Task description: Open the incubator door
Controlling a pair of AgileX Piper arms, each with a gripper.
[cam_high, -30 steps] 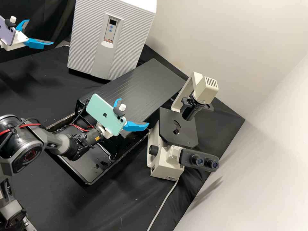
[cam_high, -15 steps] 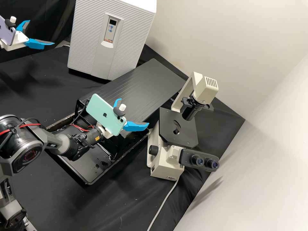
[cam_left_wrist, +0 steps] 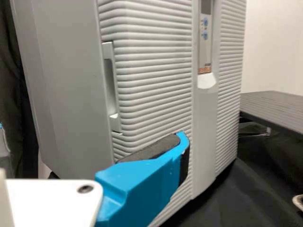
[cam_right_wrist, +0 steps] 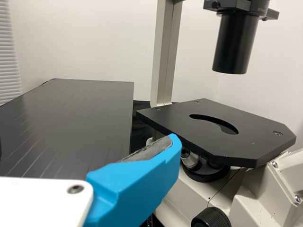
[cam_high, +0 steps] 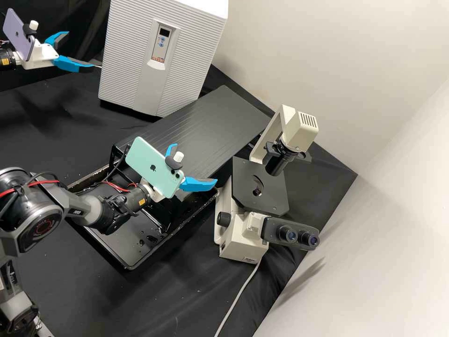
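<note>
To my eye the left gripper (cam_high: 80, 49) ought to slip just one fingertip into the side recess (cam_left_wrist: 111, 85) of the incubator door (cam_high: 128, 61), just beyond the black platform (cam_high: 215, 117), and ease outward, poised left of that platform with fingers spread doorwards, while the right gripper (cam_high: 196, 163), fingers also apart, hangs near it.

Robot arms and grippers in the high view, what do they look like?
The right arm is dark grey, with red and black cables and an orange label. The left gripper and right gripper are white, with curved, bright blue, grey-padded fingers. Mounted phones: lilac left, mint right.
</note>
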